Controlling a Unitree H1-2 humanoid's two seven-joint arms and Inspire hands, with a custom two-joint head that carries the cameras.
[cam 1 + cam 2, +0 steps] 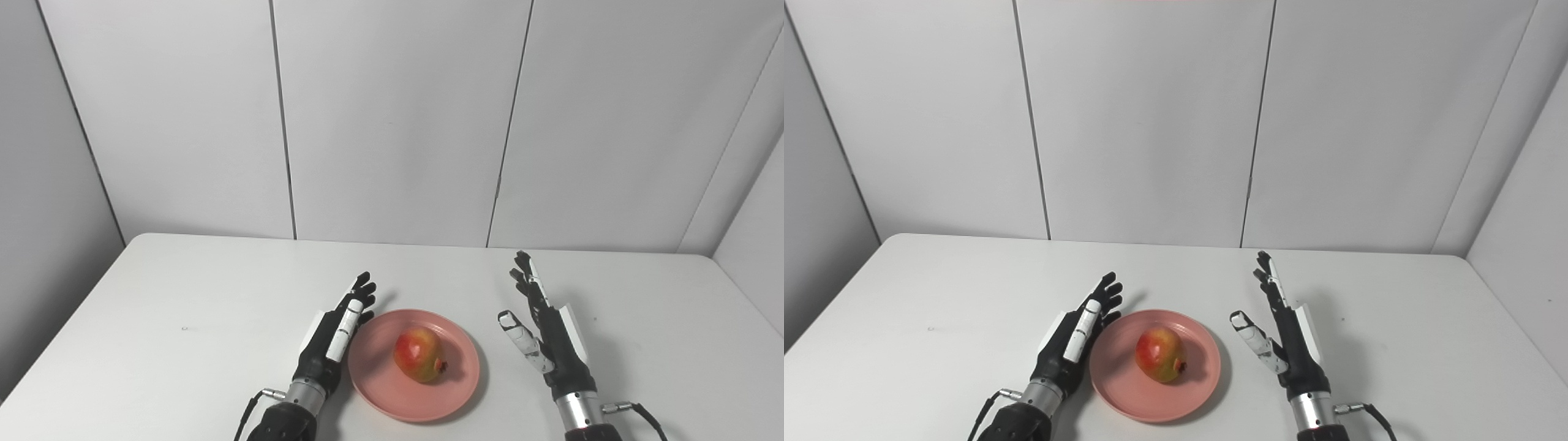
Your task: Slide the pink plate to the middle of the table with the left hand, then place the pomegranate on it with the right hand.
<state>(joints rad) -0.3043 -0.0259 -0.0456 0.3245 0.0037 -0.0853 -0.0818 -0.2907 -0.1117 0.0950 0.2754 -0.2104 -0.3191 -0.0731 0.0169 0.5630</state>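
— Where's the fruit?
— The round red-yellow pomegranate (419,354) lies on the shallow pink plastic plate (392,395), between my hands on the white counter (153,318).
— Your hands?
— My left robot hand (337,334) touches the rim, fingers spread, empty. My right robot hand (542,327) stands apart, open.

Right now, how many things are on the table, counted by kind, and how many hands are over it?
Plates: 1, pink plate
Fruit: 1, pomegranate, lying on the plate
Hands: 2, left hand and right hand, both open, either side of the plate
Total: 4
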